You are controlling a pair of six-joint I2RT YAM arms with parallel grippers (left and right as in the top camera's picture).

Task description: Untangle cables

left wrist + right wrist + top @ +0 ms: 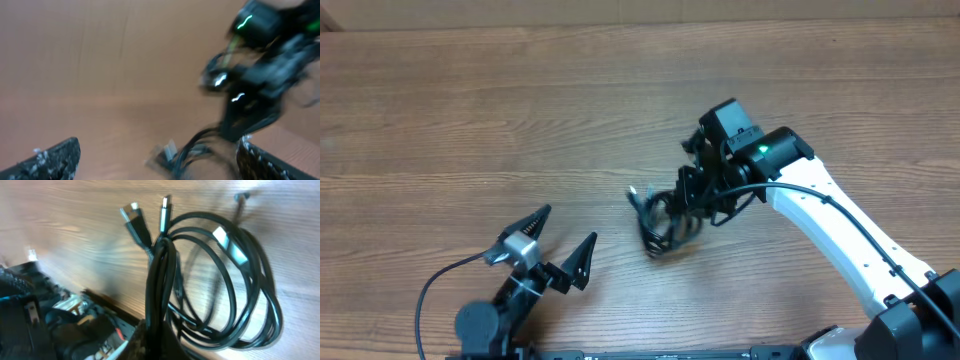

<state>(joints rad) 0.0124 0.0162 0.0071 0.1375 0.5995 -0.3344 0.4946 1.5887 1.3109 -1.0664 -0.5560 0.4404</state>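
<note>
Overhead, the right gripper (693, 203) pinches the coiled cables (663, 222) near the worktop's (470, 120) middle, the left gripper (560, 238) stands spread; the first grasp seems made, and next the right must let the coil down.

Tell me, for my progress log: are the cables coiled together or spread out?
Coiled together. The cables form one bundle of overlapping loops, none pulled free as a separate strand, and the right pincer is shut on the bundle.

We identify the cables (665, 215) as thin black cords wound together into one small loose coil, just right of the worktop (470, 100) centre. Their small metal-tipped plug ends (131, 211) protrude side by side from the bundle
</note>
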